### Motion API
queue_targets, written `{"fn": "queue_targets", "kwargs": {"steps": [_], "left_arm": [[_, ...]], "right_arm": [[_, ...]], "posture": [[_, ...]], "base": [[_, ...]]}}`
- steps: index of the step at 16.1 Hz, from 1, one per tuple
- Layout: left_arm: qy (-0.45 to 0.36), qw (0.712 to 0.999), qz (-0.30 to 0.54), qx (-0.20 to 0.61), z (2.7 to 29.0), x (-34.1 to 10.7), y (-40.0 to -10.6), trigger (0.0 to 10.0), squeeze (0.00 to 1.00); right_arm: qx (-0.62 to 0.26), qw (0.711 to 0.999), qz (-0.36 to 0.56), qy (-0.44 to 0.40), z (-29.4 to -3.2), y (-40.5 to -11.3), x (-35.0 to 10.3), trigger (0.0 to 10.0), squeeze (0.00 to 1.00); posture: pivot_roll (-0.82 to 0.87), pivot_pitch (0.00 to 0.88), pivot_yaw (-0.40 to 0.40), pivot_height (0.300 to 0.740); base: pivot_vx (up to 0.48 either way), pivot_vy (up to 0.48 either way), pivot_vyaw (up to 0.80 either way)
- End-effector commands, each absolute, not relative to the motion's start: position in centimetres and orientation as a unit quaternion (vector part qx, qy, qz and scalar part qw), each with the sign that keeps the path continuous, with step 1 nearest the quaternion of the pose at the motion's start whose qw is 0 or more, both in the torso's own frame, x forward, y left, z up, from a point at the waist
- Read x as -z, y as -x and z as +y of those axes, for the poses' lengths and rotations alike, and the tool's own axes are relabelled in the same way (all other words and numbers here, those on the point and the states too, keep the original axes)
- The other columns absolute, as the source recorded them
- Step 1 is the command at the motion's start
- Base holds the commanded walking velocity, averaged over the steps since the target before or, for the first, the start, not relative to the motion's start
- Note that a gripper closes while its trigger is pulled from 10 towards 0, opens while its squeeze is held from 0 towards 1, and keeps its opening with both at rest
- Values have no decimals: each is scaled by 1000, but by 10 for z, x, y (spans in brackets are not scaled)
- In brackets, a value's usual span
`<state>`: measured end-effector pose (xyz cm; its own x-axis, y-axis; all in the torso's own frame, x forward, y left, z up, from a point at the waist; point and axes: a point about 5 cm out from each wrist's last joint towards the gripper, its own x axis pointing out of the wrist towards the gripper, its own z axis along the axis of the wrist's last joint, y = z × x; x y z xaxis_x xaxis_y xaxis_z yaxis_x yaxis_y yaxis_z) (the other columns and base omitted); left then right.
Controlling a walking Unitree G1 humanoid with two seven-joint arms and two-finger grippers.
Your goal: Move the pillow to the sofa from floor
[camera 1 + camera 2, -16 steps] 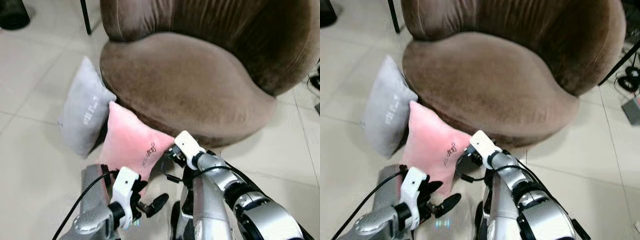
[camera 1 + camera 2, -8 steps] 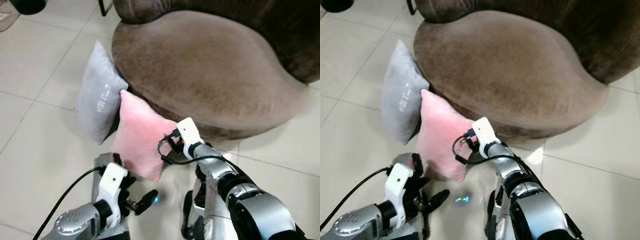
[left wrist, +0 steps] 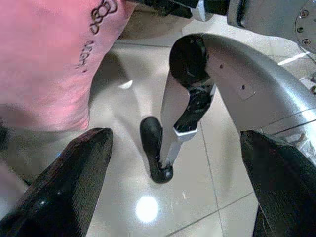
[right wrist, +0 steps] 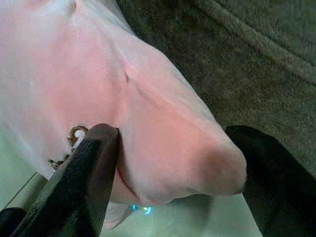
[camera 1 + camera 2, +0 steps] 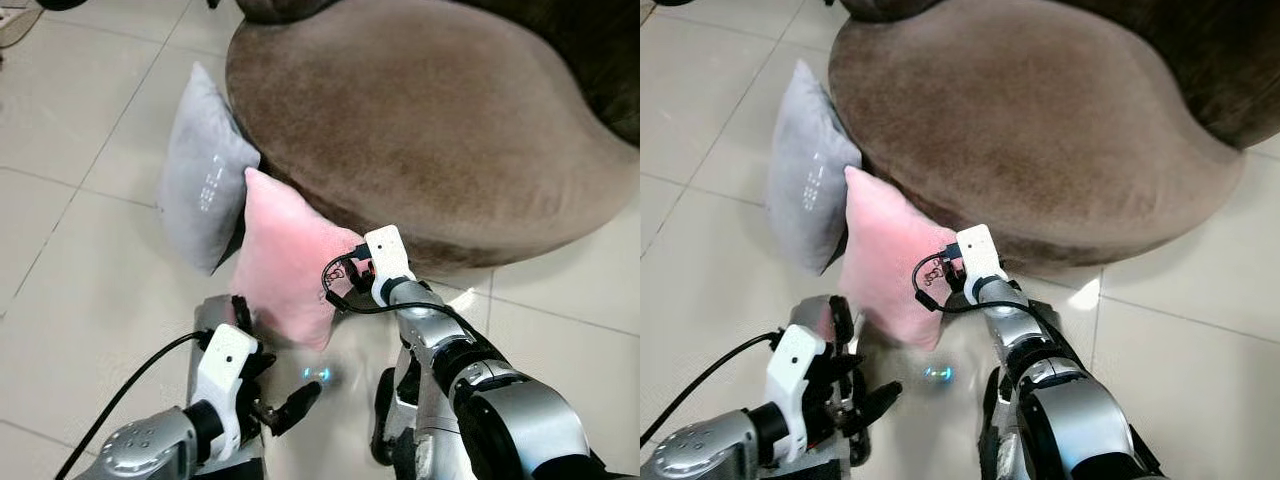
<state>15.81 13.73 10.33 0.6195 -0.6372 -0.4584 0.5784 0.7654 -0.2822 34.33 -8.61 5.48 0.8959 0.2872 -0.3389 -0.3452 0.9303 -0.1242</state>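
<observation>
Left eye view: my camera has tipped further down than a second ago, and the right gripper [image 5: 352, 280] has advanced onto the pink pillow [image 5: 285, 265], which leans on the tiled floor [image 5: 70, 260] against the brown sofa [image 5: 430, 120], at 9 o'clock from the wrist. I judge the grasp about to close. A grey pillow [image 5: 205, 185] stands at 10 o'clock from the pink one.

Right eye view: the sofa seat is a broad, rounded velvet dome; both pillows are plush squares with pointed corners.

Left wrist view: left gripper [image 3: 168, 163] has its fingers spread over glossy tile, holding nothing.

Right wrist view: right fingers [image 4: 89, 173] are spread, straddling a soft corner of the pillow, one touching its embroidered face.
</observation>
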Motion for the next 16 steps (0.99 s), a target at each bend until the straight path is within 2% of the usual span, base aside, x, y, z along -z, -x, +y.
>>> {"fn": "queue_targets", "kwargs": {"steps": [1,7,8,11,12,13,14,16], "left_arm": [[57,894,288,338,138,-103,-152,10000,0],[54,895,290,336,140,-110,-150,10000,0],[54,895,290,335,140,-110,-150,10000,0],[53,894,294,333,141,-111,-149,10000,0],[53,894,294,332,141,-112,-150,10000,0],[53,895,294,332,141,-112,-150,10000,0],[53,894,296,332,141,-112,-149,10000,0],[53,894,296,331,140,-112,-148,10000,0]], "right_arm": [[-154,963,202,88,-90,-331,-35,10000,0],[-143,962,212,96,-92,-326,-29,10000,0],[-139,962,212,98,-93,-327,-29,0,0],[-131,963,214,94,-94,-326,-28,0,0],[-125,963,216,104,-95,-326,-28,2000,0],[-122,962,217,109,-95,-326,-27,10000,0],[-115,962,222,108,-97,-325,-26,10000,1000],[-110,962,225,106,-98,-324,-25,10000,1000]], "posture": [[336,425,-10,507],[343,451,0,507],[343,451,0,507],[342,458,3,507],[342,459,4,507],[342,459,4,507],[343,466,5,507],[343,470,3,507]], "base": [[0,0,0],[0,0,0],[0,0,0],[0,0,0],[0,0,0],[0,0,0],[0,0,0],[0,0,0]]}}
